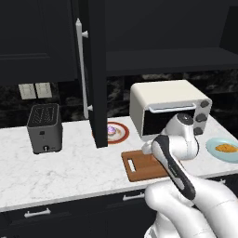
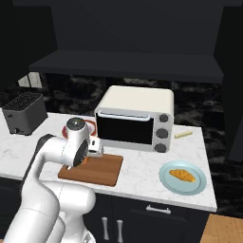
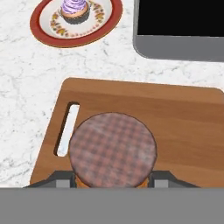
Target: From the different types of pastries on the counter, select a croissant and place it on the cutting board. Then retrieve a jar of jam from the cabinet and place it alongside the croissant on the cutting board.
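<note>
My gripper is shut on the jar of jam, whose checked purplish-brown lid faces the hand camera; a dark finger shows on each side. The jar hangs over the slot-handle end of the reddish-brown cutting board, low down; I cannot tell if it touches. In the right base view the gripper holds the orange jar above the board. The croissant lies on a blue plate on the counter, right of the board. The cabinet door stands open.
A pink-purple frosted pastry sits on a red-rimmed plate just beyond the board. A white toaster oven stands behind the board, a grey toaster at the left. The open door's edge hangs over the counter.
</note>
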